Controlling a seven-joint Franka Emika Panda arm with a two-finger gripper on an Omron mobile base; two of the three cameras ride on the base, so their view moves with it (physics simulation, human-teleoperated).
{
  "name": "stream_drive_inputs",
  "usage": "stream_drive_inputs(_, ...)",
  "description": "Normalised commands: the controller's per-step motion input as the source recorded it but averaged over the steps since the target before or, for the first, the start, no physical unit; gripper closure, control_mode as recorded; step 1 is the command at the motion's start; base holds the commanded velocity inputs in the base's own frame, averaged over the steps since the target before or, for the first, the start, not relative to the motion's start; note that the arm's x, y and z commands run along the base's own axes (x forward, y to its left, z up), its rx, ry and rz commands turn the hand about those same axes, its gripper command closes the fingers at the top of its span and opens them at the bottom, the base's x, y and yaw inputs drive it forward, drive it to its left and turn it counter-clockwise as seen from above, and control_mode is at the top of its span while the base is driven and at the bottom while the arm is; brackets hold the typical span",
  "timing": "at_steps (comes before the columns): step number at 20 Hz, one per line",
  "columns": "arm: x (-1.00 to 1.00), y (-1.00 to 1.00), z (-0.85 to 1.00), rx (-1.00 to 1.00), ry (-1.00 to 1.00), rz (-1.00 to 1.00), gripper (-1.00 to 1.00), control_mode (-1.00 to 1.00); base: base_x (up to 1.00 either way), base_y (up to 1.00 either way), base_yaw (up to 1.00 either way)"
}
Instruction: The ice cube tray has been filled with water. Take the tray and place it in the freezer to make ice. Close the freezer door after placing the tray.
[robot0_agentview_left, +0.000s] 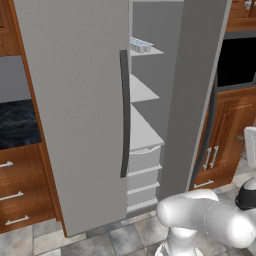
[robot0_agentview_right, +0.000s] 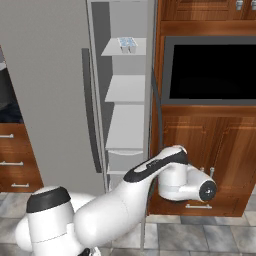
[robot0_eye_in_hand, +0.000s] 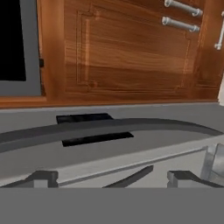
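Wooden cabinets (robot0_agentview_right: 200, 145), black wall oven (robot0_agentview_right: 212, 65), tiled floor (robot0_agentview_left: 100, 240)

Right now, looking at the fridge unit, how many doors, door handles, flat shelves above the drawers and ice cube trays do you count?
doors: 2 (shut, open)
dark handles: 2 ()
flat white shelves: 3 ()
ice cube tray: 1, on the top shelf
Total: 8
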Motion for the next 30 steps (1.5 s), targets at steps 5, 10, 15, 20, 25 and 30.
stream_drive_inputs(5, 0.11, 0.47, -0.48, -0.03, -0.03, 0.06, -1.0, -1.0, 0.0, 0.0, 0.0)
stream_drive_inputs(10, 0.29, 0.62, -0.46, 0.0, 0.0, 0.1, -1.0, -1.0, 0.0, 0.0, 0.0)
stream_drive_inputs(15, 0.16, 0.29, -0.21, 0.0, 0.0, 0.06, -1.0, -1.0, 0.0, 0.0, 0.0)
stream_drive_inputs(20, 0.0, -0.06, 0.0, 0.0, 0.0, 0.0, -1.0, -1.0, 0.0, 0.0, 0.0)
stream_drive_inputs(25, 0.0, -0.13, -0.02, 0.0, 0.0, 0.0, -1.0, -1.0, 0.0, 0.0, 0.0)
stream_drive_inputs(30, 0.0, -0.23, -0.2, 0.0, 0.0, 0.0, -1.0, -1.0, 0.0, 0.0, 0.0)
